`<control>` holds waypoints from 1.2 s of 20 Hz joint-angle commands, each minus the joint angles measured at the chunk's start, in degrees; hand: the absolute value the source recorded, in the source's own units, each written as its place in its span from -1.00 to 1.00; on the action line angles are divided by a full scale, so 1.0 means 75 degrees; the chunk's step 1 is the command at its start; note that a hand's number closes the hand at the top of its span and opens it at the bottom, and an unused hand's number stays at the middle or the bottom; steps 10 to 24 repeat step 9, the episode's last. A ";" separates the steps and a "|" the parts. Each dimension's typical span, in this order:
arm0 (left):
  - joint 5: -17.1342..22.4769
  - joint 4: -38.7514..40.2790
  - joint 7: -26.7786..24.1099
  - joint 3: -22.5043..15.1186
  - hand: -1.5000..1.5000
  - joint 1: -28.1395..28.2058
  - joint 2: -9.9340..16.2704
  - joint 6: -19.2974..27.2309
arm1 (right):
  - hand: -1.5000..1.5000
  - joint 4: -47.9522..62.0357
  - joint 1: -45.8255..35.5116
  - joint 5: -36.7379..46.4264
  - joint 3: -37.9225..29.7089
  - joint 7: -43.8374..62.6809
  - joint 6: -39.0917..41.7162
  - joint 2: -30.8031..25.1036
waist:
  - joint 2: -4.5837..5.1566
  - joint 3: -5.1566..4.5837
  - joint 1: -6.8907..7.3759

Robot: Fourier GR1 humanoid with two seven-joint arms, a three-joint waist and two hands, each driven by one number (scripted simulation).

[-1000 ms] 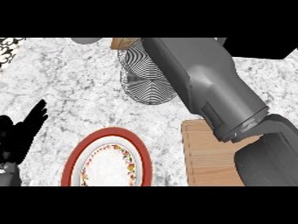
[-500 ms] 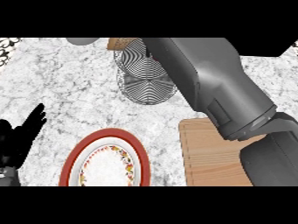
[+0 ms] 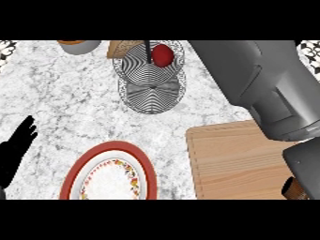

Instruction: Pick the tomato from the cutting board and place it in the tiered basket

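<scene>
The red tomato (image 3: 163, 55) lies in the upper tier of the wire tiered basket (image 3: 150, 89) at the top middle of the counter. A thin black post rises beside the tomato. The wooden cutting board (image 3: 235, 159) at the lower right has a brown object on it at the right. My right forearm (image 3: 259, 79) runs from the lower right up to the picture's top edge, right of the basket, and its hand does not show. My left hand (image 3: 8, 151) rests open at the left edge, fingers up.
A red-rimmed plate (image 3: 77, 169) with a patterned centre sits at the lower middle, left of the board. A bowl (image 3: 79, 46) and a brown object (image 3: 121, 48) stand at the back, next to the basket. The counter is grey marble.
My right forearm has swung to the right off the basket, uncovering the tomato that now lies in the basket's upper tier. The left hand has shifted a little to the left.
</scene>
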 commanded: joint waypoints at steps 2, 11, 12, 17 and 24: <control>0.0044 0.0005 0.0120 0.0115 0.00 0.0250 0.0022 0.0019 | -1.00 -0.1323 0.0551 -0.0825 -0.0871 -0.0193 -0.1008 -0.0389 | -0.0161 0.0028 -0.0397; 0.0179 -0.0317 -0.0053 0.0299 0.00 0.0752 0.0067 -0.0052 | -1.00 -0.3827 0.2418 -0.1488 -0.0921 -0.0815 -0.0854 -0.0097 | -0.0271 0.0032 -0.0625; 0.0179 -0.0317 -0.0053 0.0299 0.00 0.0752 0.0067 -0.0052 | -1.00 -0.3827 0.2418 -0.1488 -0.0921 -0.0815 -0.0854 -0.0097 | -0.0271 0.0032 -0.0625; 0.0179 -0.0317 -0.0053 0.0299 0.00 0.0752 0.0067 -0.0052 | -1.00 -0.3827 0.2418 -0.1488 -0.0921 -0.0815 -0.0854 -0.0097 | -0.0271 0.0032 -0.0625; 0.0179 -0.0317 -0.0053 0.0299 0.00 0.0752 0.0067 -0.0052 | -1.00 -0.3827 0.2418 -0.1488 -0.0921 -0.0815 -0.0854 -0.0097 | -0.0271 0.0032 -0.0625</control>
